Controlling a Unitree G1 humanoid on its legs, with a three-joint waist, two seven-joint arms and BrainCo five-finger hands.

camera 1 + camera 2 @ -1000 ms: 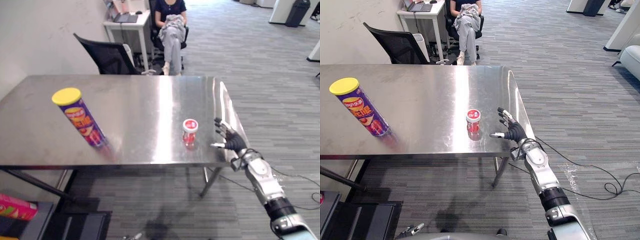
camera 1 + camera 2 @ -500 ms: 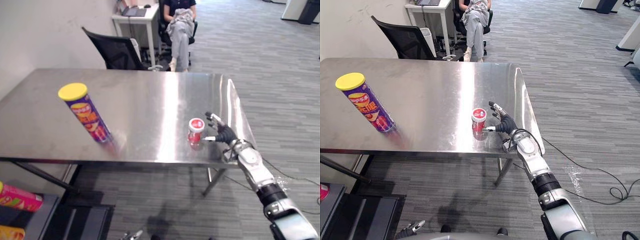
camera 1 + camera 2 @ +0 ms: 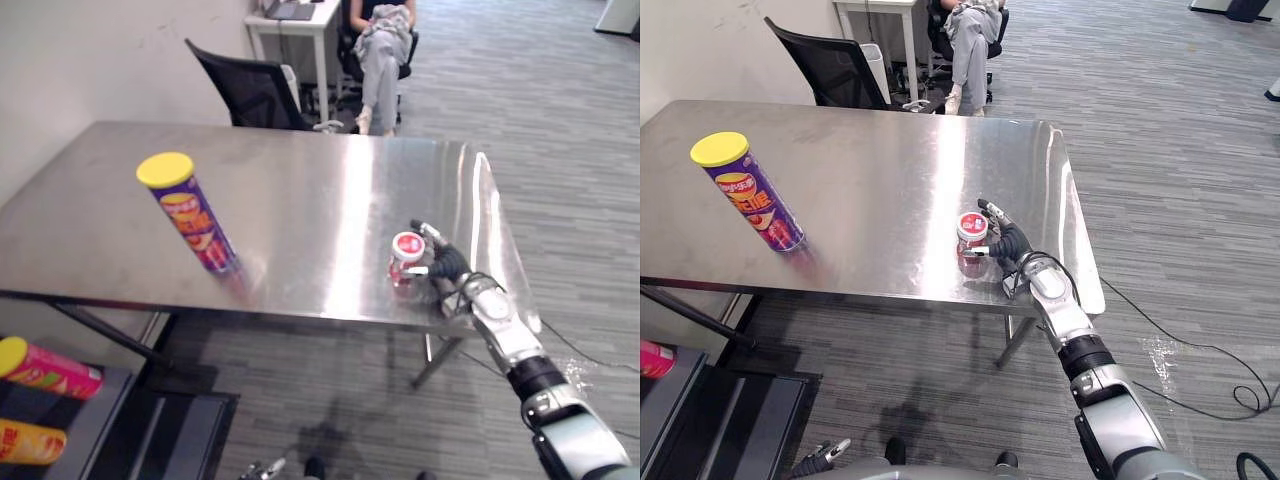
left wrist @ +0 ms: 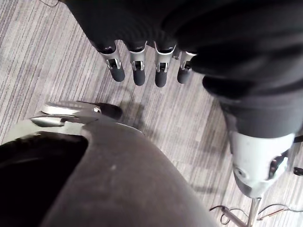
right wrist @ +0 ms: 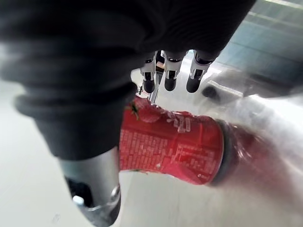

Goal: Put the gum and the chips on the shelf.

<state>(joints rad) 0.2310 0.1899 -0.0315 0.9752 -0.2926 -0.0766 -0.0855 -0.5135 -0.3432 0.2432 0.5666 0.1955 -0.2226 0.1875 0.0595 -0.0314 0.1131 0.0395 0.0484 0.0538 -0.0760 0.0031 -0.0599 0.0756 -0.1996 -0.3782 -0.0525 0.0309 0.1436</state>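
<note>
The gum [image 3: 407,258] is a small red jar with a red and white lid, standing near the front right of the steel table [image 3: 300,190]. My right hand [image 3: 447,267] reaches over the table's right edge and is open, its straight fingers [image 5: 169,79] behind the jar [image 5: 175,146] and its thumb [image 5: 93,183] in front of it. The chips [image 3: 192,215], a tall purple can with a yellow lid, stand upright at the table's left. My left hand [image 4: 138,74] hangs open above the carpet, holding nothing.
A low dark shelf [image 3: 95,415] stands at the lower left, under the table's front corner, with a pink can [image 3: 50,368] and a yellow can [image 3: 28,442] standing on it. Behind the table are a black chair [image 3: 250,92] and a seated person [image 3: 385,40].
The camera has shifted, so the whole scene sits further right. My right hand has moved left across the table edge, from a gap away from the gum jar to having it between thumb and fingers.
</note>
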